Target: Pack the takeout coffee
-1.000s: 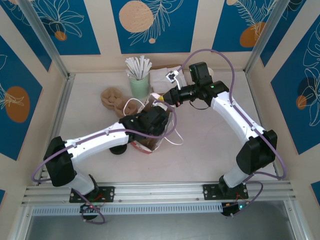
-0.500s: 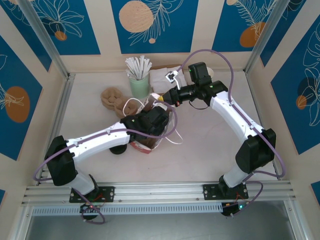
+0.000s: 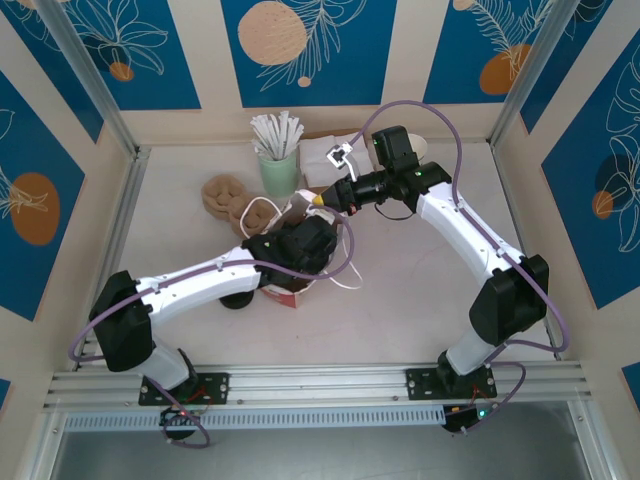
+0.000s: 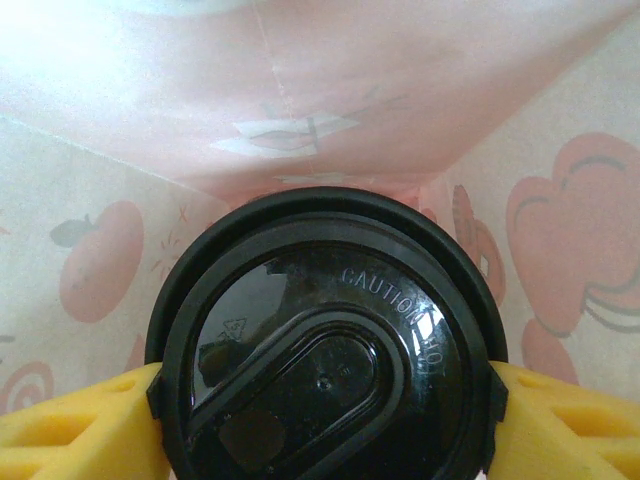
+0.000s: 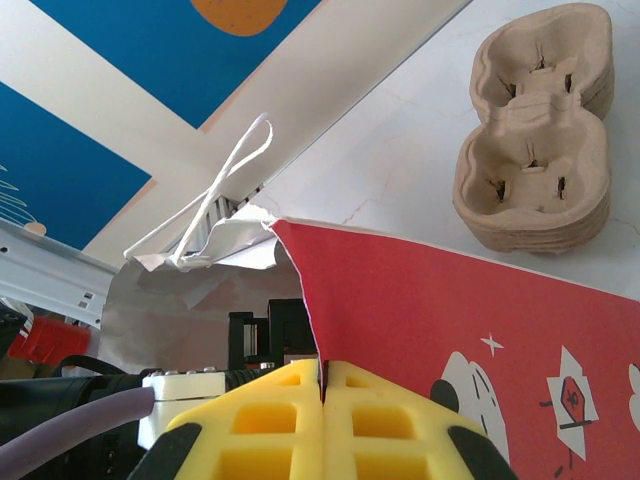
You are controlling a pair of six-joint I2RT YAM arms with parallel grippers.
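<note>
The takeout coffee (image 4: 325, 350) shows its round black lid from above in the left wrist view, with the bag's pale inner walls around it. My left gripper (image 4: 325, 425) is part open around it, one yellow finger (image 4: 80, 430) at each side of the lid. From above, the left gripper (image 3: 300, 245) reaches down into the mouth of the red bag (image 3: 285, 293), and the cup is hidden there. My right gripper (image 3: 325, 200) is shut on the bag's upper rim; in its wrist view the right gripper (image 5: 323, 385) pinches the red bag's (image 5: 430, 310) edge.
Brown pulp cup carriers (image 3: 228, 197) lie left of the bag. A pale green cup of white sticks (image 3: 278, 165) and folded napkins (image 3: 325, 155) stand behind it. A low black round piece (image 3: 237, 298) sits under the left forearm. Wall panels enclose the table on three sides.
Both arms have barely moved, the right one still holding the bag's rim. Neither grip has changed.
</note>
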